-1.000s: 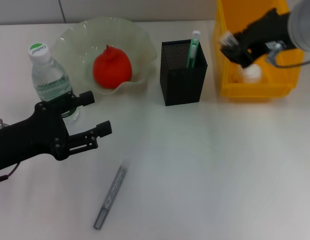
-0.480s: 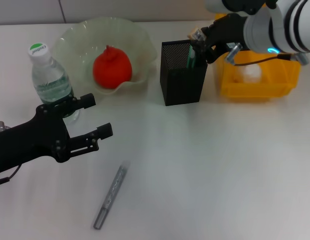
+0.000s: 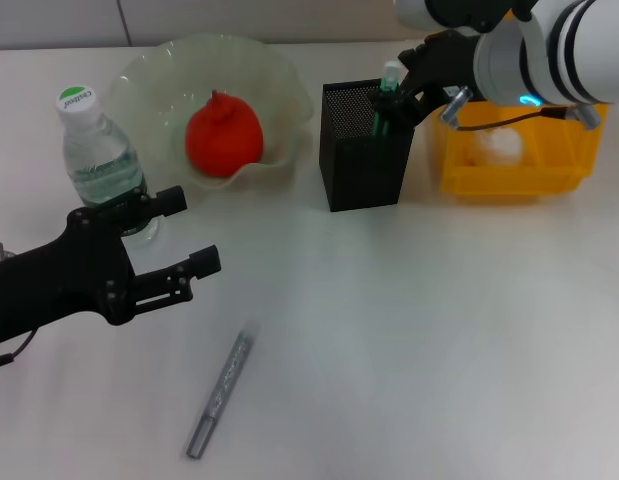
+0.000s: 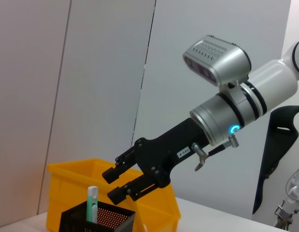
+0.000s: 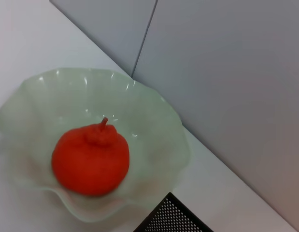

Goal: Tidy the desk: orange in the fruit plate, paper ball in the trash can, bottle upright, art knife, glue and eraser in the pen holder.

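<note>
The orange lies in the pale green fruit plate, and the right wrist view shows the orange too. Left of the plate the bottle stands upright. The grey art knife lies flat on the desk near the front. A green-and-white glue stick stands in the black mesh pen holder. My right gripper hovers over the holder's right rim, and in the left wrist view this gripper is open with nothing between its fingers. The white paper ball rests in the yellow trash can. My left gripper is open beside the bottle. The eraser is out of view.
The pen holder stands between the plate and the yellow can, close to both. The desk's back edge meets a grey wall just behind the plate. White desk surface stretches to the right of the knife.
My right gripper swung left from above the yellow can to above the pen holder. The small pale thing seen in its fingers earlier no longer shows. The left arm barely moved.
</note>
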